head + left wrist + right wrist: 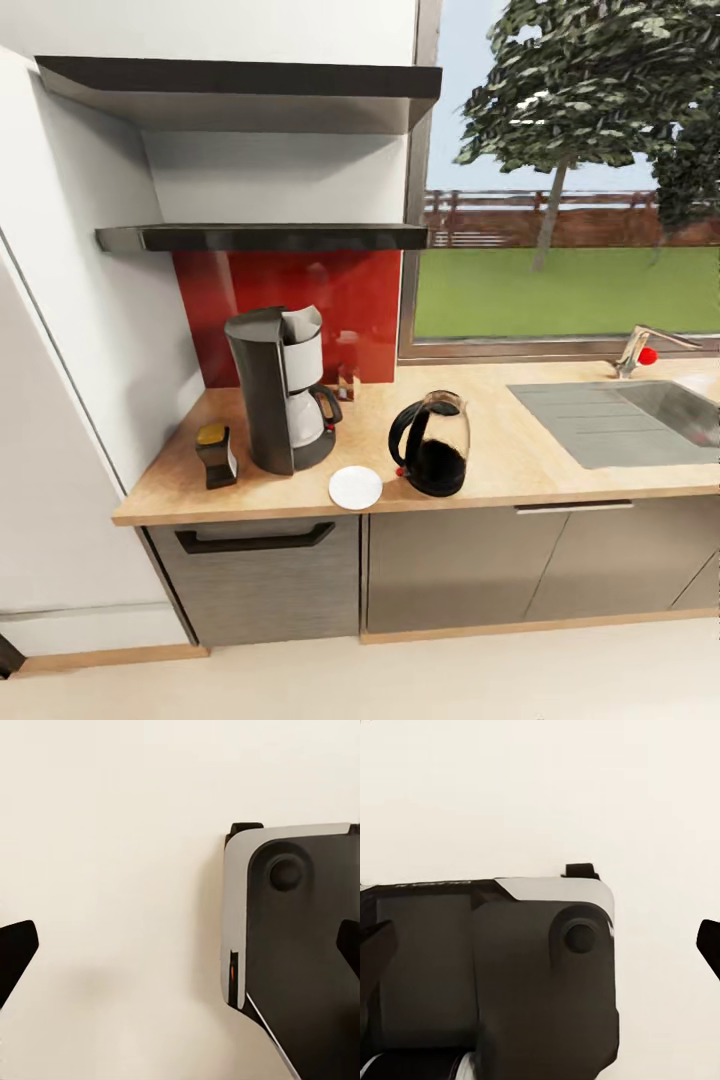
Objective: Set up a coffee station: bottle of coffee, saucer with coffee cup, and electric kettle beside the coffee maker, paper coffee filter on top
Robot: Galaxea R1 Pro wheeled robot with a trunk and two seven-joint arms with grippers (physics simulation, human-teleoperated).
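**Facing the worktop, arms hanging low**

Nearest to us is the pale floor under both wrist cameras, with parts of our own dark base on it. Our left gripper stands wide, its dark fingertips at opposite edges of the left wrist view. For the right gripper we see both fingertips at opposite edges too, so it also stands wide.

Everything we need lies ahead of and above both grippers, on the worktop. The coffee maker stands upright, with a small dark jar beside it, the saucer near the front edge and the electric kettle just beyond it. The shelf hangs higher up. We judge the left arm nearer to the coffee maker.
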